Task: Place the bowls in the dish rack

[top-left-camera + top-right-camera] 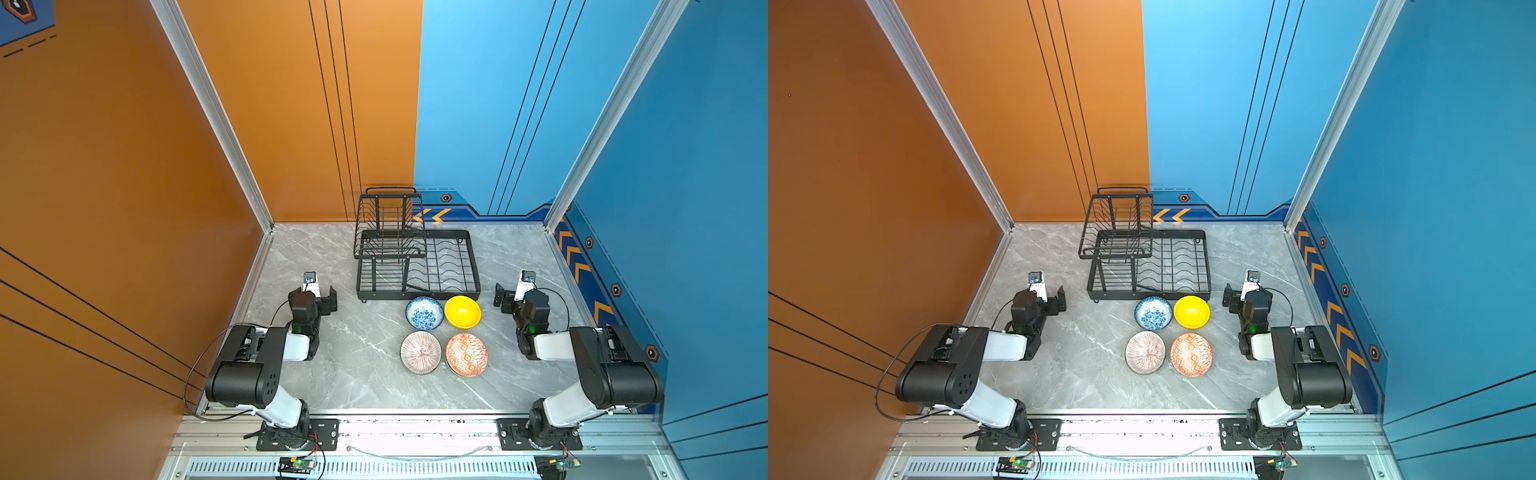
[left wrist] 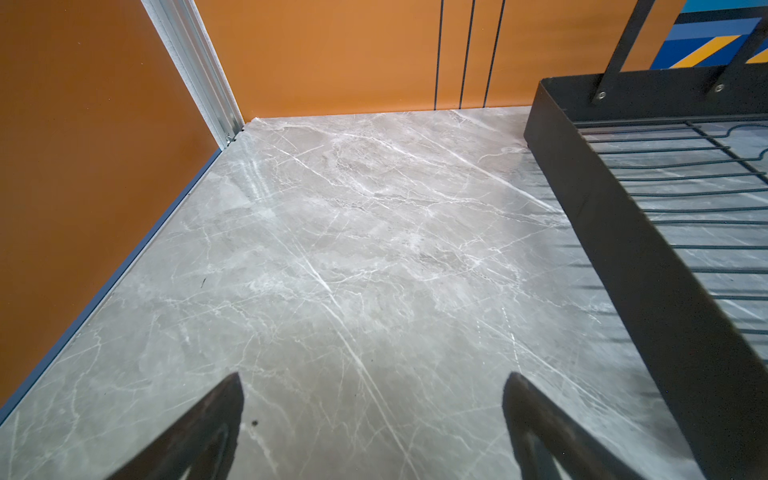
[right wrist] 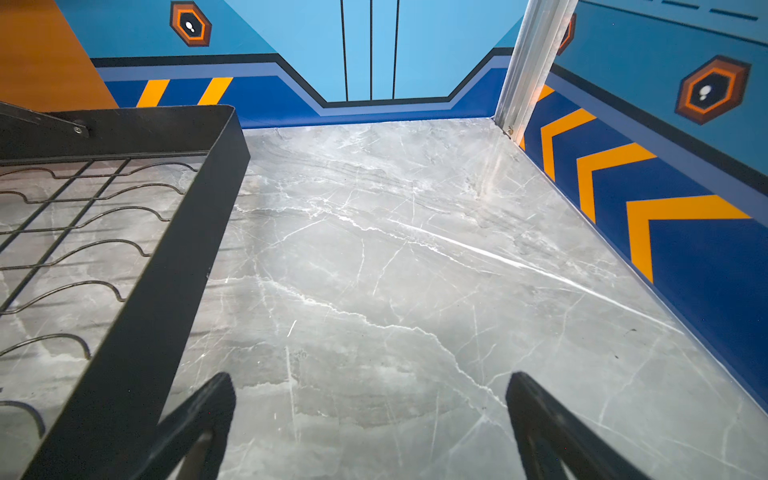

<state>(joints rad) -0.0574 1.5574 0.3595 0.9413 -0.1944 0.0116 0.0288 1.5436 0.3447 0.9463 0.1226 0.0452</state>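
Top views: dish rack lengthwise left-right

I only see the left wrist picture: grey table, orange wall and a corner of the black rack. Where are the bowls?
Observer: Four sit on the table in front of the dish rack. The blue-white bowl and yellow bowl are right by it. The pink striped bowl and orange patterned bowl are in the row nearer the front edge.
Operator: Is any bowl in the rack?
Observer: No. In both top views its slots and raised basket hold nothing.
Operator: What is the other tool doing?
Observer: The right tool is open, to the right of the rack, and holds nothing.
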